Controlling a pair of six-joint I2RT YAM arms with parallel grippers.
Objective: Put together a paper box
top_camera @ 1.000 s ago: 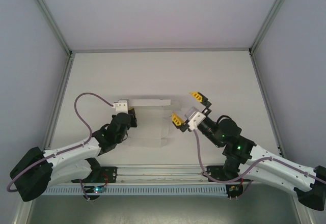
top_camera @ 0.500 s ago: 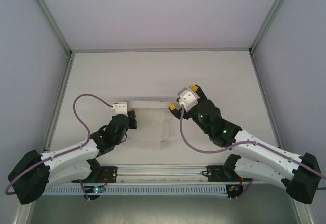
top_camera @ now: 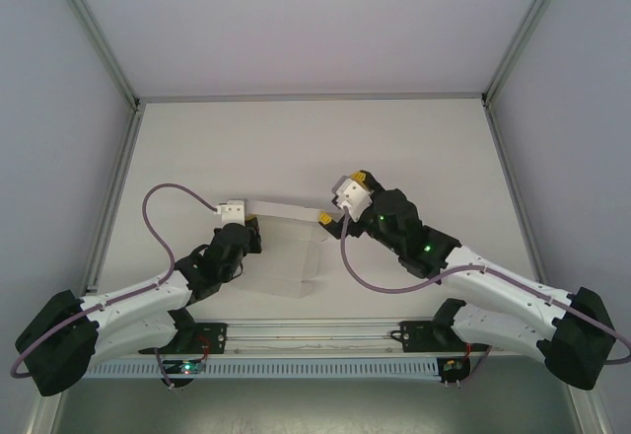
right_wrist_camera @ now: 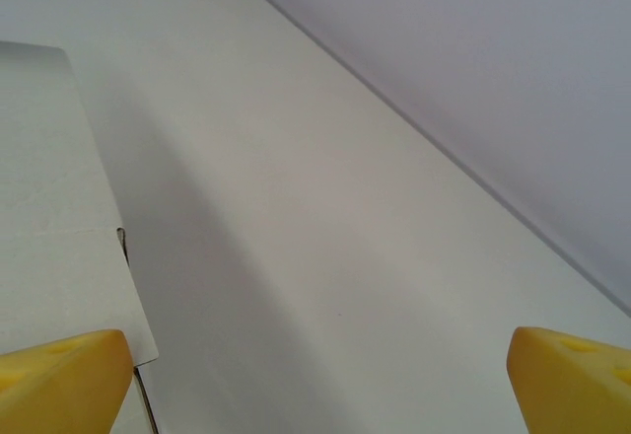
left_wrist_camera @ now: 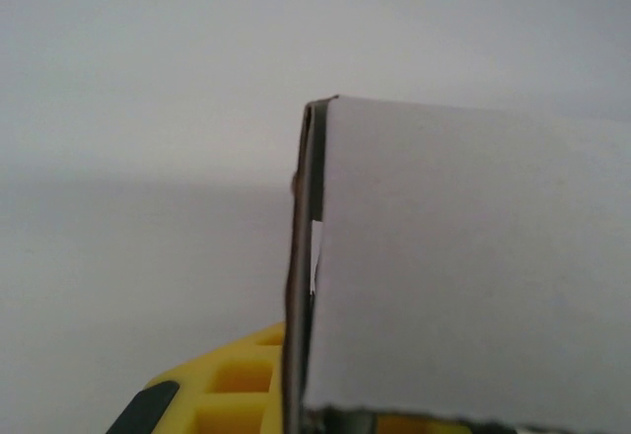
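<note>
Near the middle of the white tabletop [top_camera: 424, 148], between the two arms, a thin white card paper box [top_camera: 286, 252] is seen from above as a pale, roughly rectangular shape, with its far edge showing as a brighter narrow strip. Whether it rests flat or is partly lifted cannot be told. Its left side is met by the left gripper [top_camera: 248, 225], which is closed on the card. In the left wrist view the paper box [left_wrist_camera: 463, 266] is seen edge-on, and the card runs down between the jaws beside a yellow finger [left_wrist_camera: 227, 395]. The right gripper [top_camera: 341, 197] is held at the far right corner of the box with its jaws spread wide, one yellow tip beyond the corner and the other just beside the right edge. No contact with the card can be made out there. In the right wrist view the right gripper [right_wrist_camera: 315, 375] is shown with its yellow fingertips [right_wrist_camera: 59, 375] far apart at the lower corners, nothing gripped between them. The paper box [right_wrist_camera: 49, 207] lies to the left and a grey wall [right_wrist_camera: 473, 79] to the right. A purple cable [top_camera: 163, 192] is looped above the left arm.
</note>
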